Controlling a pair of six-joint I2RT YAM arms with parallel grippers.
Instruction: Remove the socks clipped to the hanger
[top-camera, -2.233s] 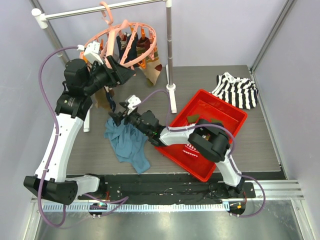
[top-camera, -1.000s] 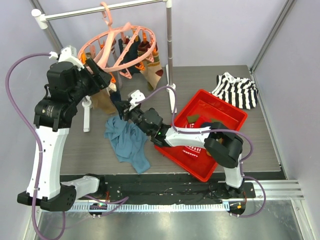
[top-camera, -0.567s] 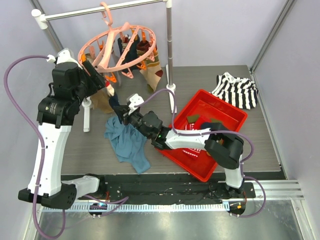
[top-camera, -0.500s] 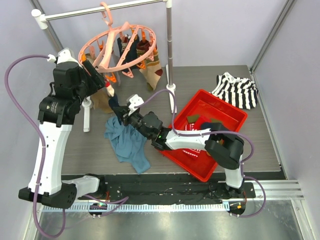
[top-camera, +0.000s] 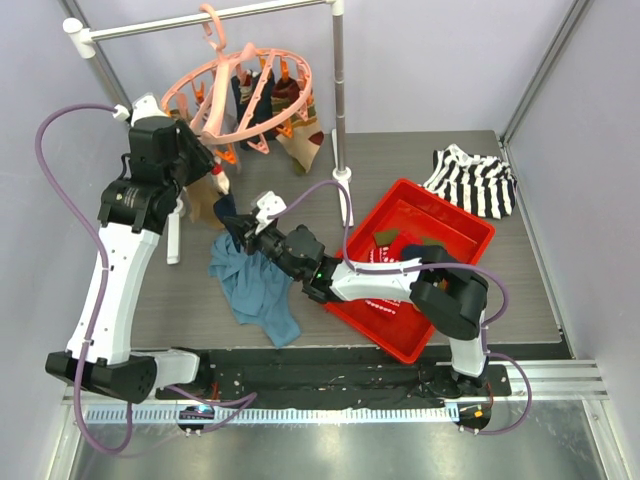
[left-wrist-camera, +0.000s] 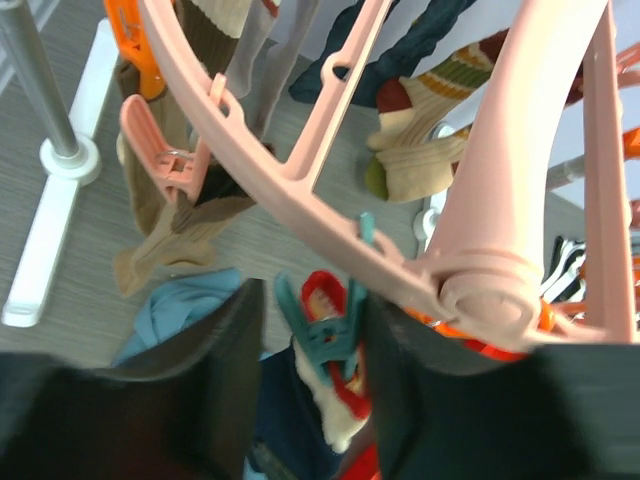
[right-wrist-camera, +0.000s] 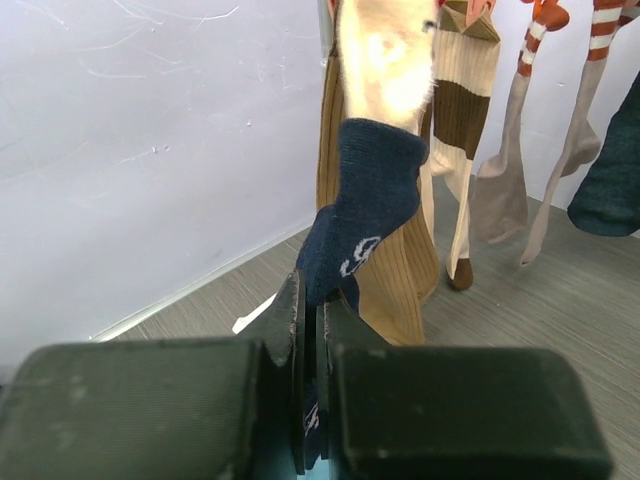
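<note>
Right claw (right-wrist-camera: 309, 300) pinching navy sock (right-wrist-camera: 370, 190), ribbed knit — white motif, perhaps lettering

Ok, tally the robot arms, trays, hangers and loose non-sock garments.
Robot arms: 2 (left arm, right arm)
Red tray: 1
Pink hanger: 1
Loose garments: 2 (blue cloth, striped top)
Total: 6
</note>
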